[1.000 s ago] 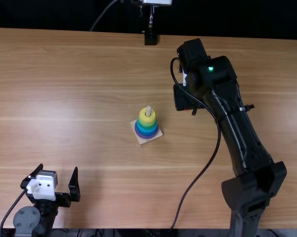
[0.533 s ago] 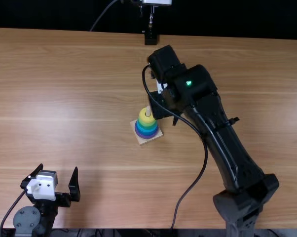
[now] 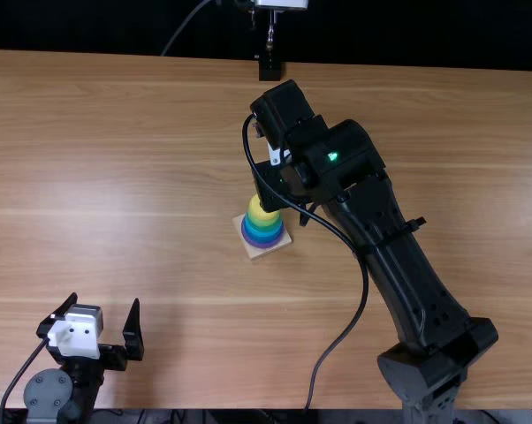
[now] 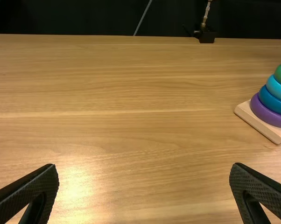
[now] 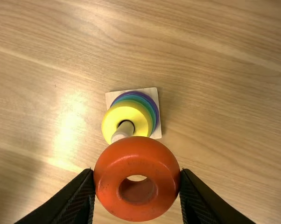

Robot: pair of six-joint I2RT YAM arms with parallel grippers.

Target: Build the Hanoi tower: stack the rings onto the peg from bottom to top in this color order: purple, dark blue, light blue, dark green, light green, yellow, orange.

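Pincer, right, holds orange ring, fingers parted its width. Peg stands below, off-centre: align ring before lowering.

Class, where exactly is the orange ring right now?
In the right wrist view, the orange ring is clamped between the fingers of the right gripper, just beside the top of the peg and yellow ring.

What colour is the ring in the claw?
Orange: the ring gripped by the right claw shows best in the right wrist view.
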